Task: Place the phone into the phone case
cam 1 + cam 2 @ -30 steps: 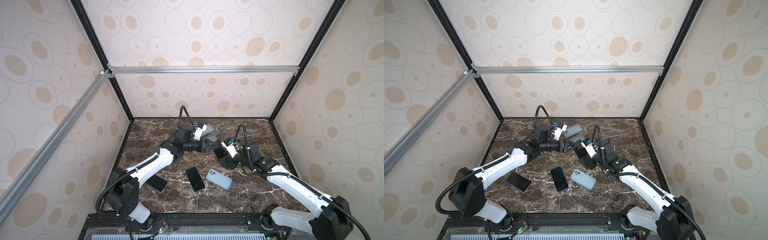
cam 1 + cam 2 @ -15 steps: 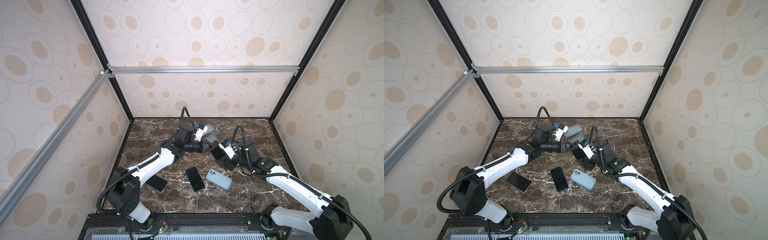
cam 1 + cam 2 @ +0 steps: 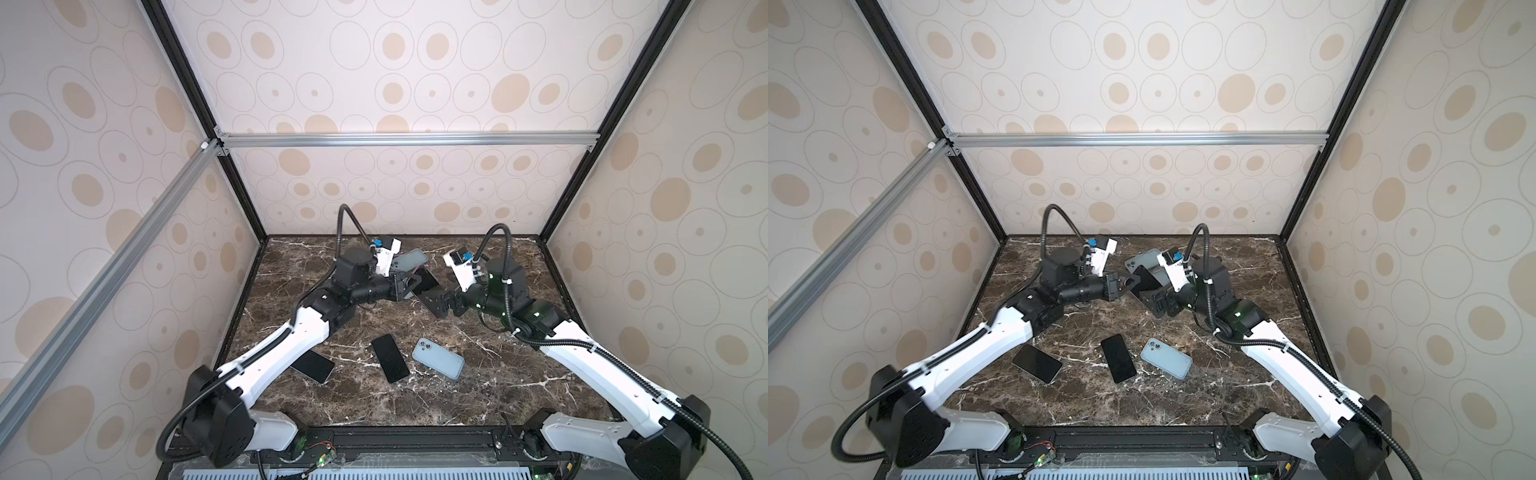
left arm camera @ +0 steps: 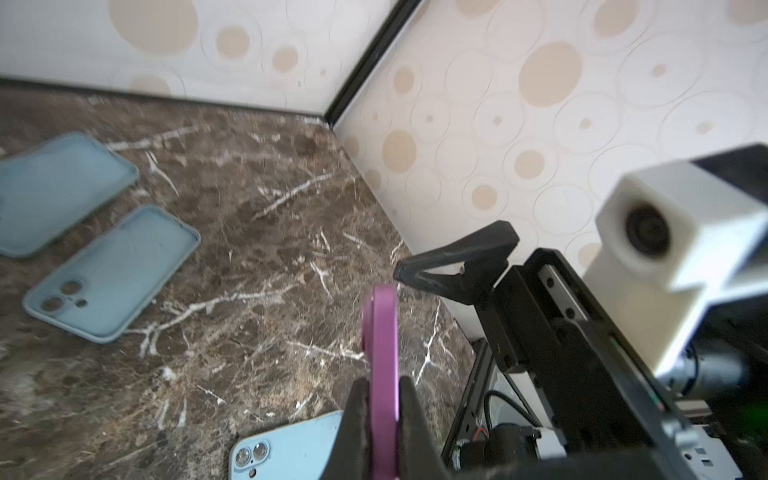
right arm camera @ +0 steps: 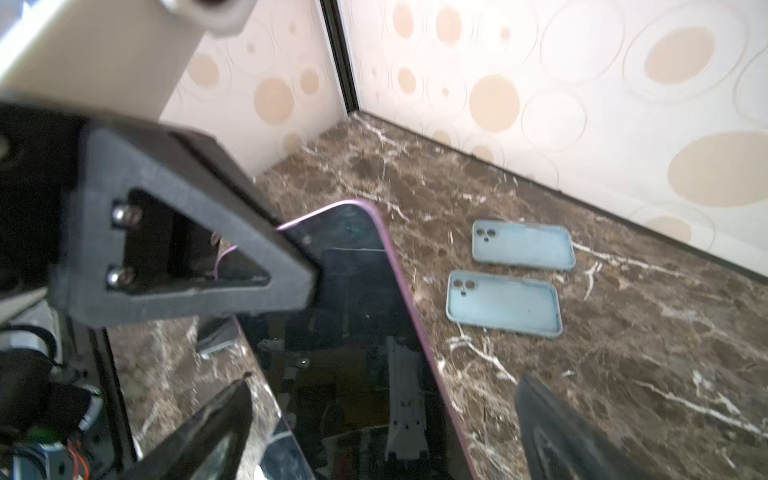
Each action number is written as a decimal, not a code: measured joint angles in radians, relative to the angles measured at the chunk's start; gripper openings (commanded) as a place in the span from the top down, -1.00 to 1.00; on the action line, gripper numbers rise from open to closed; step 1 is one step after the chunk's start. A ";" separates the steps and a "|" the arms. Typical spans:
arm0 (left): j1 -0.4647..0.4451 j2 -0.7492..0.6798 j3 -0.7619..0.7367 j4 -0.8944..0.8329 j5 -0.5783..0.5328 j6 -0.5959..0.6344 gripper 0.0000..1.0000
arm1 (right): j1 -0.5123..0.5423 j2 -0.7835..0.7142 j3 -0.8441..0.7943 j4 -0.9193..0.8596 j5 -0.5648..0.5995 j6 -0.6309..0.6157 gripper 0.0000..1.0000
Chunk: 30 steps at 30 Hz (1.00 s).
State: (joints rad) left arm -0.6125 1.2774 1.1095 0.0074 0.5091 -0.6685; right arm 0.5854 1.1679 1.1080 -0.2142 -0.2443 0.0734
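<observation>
The phone (image 5: 357, 291), black-screened with a purple rim, hangs tilted above the marble floor mid-table in both top views (image 3: 424, 286) (image 3: 1146, 279). My left gripper (image 4: 384, 390) is shut on its thin purple edge (image 4: 383, 332), coming in from the left (image 3: 409, 283). My right gripper (image 5: 384, 386) is open: its fingers stand on either side of the phone's lower part, apart from it (image 3: 442, 305). Two empty light blue phone cases (image 5: 523, 245) (image 5: 503, 301) lie flat near the back wall, beyond the phone. One case (image 3: 410, 258) shows behind the left wrist camera.
Toward the front lie a black phone (image 3: 390, 358), a light blue phone or cased phone, camera side up (image 3: 437, 358), and a third dark phone (image 3: 312, 366) partly under the left arm. Patterned walls enclose the floor on three sides.
The left gripper has shut on the phone's edge. The right gripper has opened wide and let the phone go. Both arms have shifted slightly.
</observation>
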 measured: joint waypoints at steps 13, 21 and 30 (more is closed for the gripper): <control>0.006 -0.471 -0.333 0.348 -0.280 -0.045 1.00 | 0.001 -0.027 0.089 0.154 -0.087 0.287 -0.68; 0.006 -0.459 -0.397 0.497 -0.278 -0.067 1.00 | 0.002 -0.014 0.099 0.214 -0.187 0.375 -0.61; 0.006 -0.458 -0.399 0.668 -0.219 -0.068 1.00 | 0.002 0.020 0.134 0.261 -0.257 0.431 -0.81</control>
State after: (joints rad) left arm -0.6064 0.8192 0.7101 0.6758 0.2905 -0.7364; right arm 0.5873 1.1877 1.2419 0.0467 -0.5011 0.5041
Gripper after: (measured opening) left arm 0.094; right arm 0.889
